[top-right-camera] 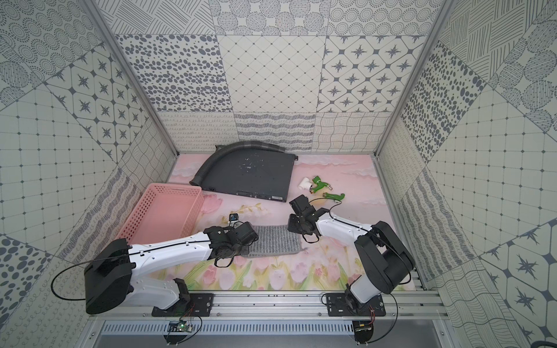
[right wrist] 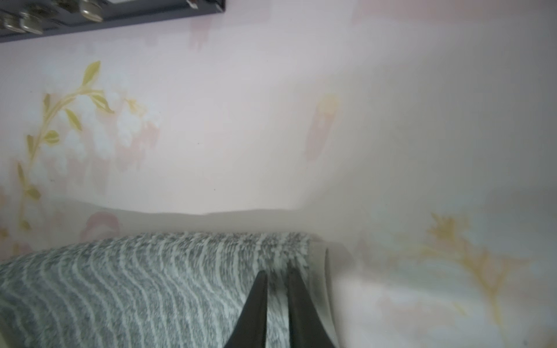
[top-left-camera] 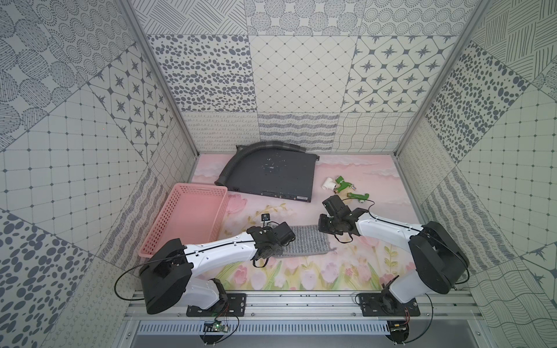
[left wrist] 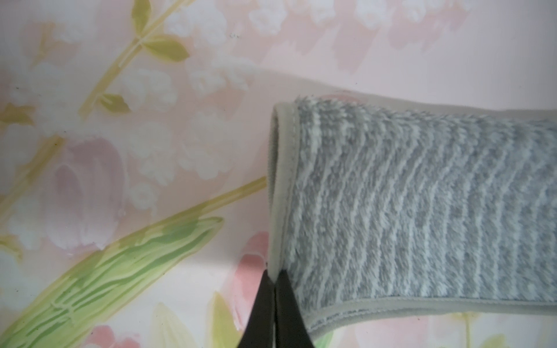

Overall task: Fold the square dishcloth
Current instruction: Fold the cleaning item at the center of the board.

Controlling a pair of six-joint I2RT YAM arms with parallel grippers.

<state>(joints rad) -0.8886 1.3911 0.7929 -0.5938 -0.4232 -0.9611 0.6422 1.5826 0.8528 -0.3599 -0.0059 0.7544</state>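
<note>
Stretching beneath the square dishcloth (top-left-camera: 304, 241), a pink floral tabletop (top-left-camera: 301, 271) meets grey-patterned walls (top-left-camera: 301, 75).

Left gripper (top-left-camera: 278, 250) and right gripper (top-left-camera: 327, 229) flank the square dishcloth (top-left-camera: 307, 244) (perhaps touching).

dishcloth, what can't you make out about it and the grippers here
- Dishcloth left edge: both top views, the left arm covers it.
- Right gripper grip: right wrist view, blurred; pinched or just touching, unclear.
- Dark box: right wrist view, cut off by the frame edge, connectors blurred.
</note>
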